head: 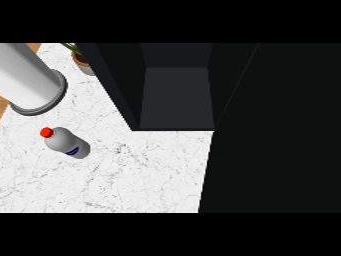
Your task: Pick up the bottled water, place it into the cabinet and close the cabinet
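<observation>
Neither hand enters my head view, so I cannot tell whether the fingers are released, clenched or grasping. The pale plastic water bottle with a red cap and blue label [67,143] stands upright on the white marble counter [129,182], cap toward the upper left, well apart from the black cabinet [177,95], which stands open with its dark interior exposed. A broad black panel [284,130] fills the right. A large pale grey cylinder [21,75] stands at upper left, a potted plant [81,57] beyond.
</observation>
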